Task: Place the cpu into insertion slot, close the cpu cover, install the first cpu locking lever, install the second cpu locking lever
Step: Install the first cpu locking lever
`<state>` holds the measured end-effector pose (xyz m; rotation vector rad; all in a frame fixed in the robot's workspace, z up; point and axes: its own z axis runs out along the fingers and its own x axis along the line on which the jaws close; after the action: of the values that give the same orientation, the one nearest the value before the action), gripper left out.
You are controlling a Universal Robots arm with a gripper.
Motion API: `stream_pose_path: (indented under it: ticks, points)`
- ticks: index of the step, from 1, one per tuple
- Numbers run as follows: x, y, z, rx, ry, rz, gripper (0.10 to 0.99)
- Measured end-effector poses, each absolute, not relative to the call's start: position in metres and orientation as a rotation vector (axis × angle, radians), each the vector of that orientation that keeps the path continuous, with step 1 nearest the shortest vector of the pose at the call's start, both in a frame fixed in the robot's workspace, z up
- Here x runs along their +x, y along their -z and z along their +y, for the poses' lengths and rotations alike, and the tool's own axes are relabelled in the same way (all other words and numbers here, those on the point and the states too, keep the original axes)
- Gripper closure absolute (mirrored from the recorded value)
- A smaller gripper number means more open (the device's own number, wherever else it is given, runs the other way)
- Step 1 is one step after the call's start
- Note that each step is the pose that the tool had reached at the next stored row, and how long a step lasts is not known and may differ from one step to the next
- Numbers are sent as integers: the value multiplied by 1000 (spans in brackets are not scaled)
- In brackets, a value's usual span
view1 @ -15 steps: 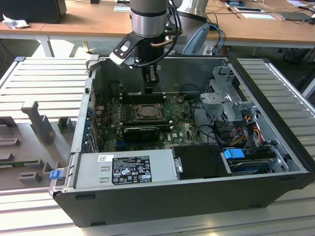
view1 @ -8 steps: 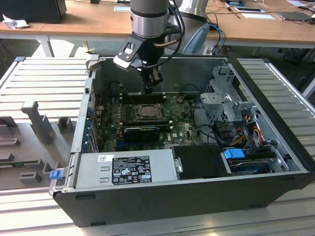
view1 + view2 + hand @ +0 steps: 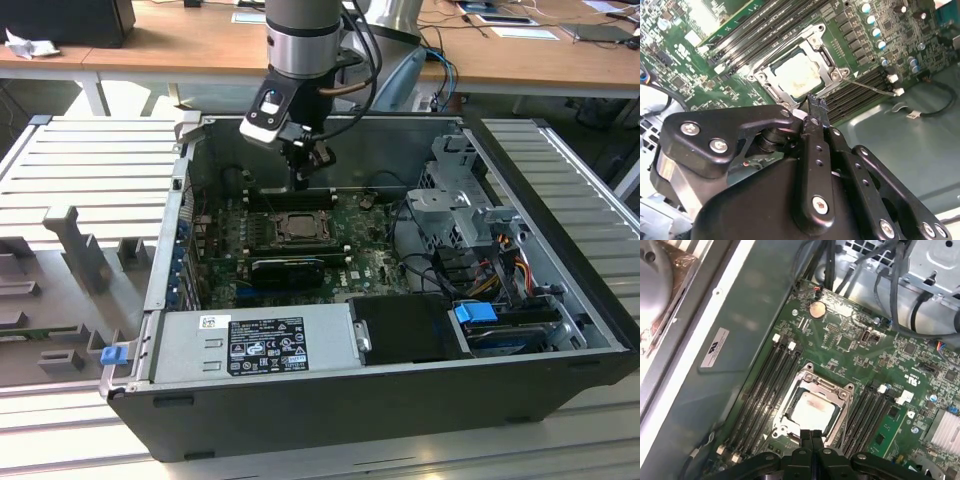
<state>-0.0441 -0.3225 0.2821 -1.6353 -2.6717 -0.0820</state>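
The open case (image 3: 400, 410) is lying on its side on a slatted surface (image 3: 90, 150), with the arm (image 3: 300, 40) reaching down into it from above. The green board (image 3: 365, 265) is covering the case floor, and the long black memory slots (image 3: 765, 385) are flanking the slot (image 3: 300, 227) on two sides.

The gripper (image 3: 300, 183) is hanging over the board, pointing down. In the exterior view it is sitting just above the slot's far edge. In both wrist views its fingers (image 3: 807, 437) are pressing together along their length, with no gap and nothing between them.

The cover (image 3: 837, 390) is lying flat over the slot, framing the cpu (image 3: 812, 410) through its cut-out. The cpu is sitting inside the slot, pale and square, also showing in the second wrist view (image 3: 797, 75). The gripper's tip (image 3: 813, 102) is hovering just beside the cover's edge, off the cpu; whether it is touching the metal cannot be told.

A thin lever (image 3: 870, 86) is running from a corner of the slot out across the nearby memory slots.
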Motion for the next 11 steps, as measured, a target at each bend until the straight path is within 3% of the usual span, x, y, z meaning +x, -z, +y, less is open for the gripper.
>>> stream_pose_path:
  ticks: [11]
  points:
    - [-44,-282,-323,-1462,81,-2767,980]
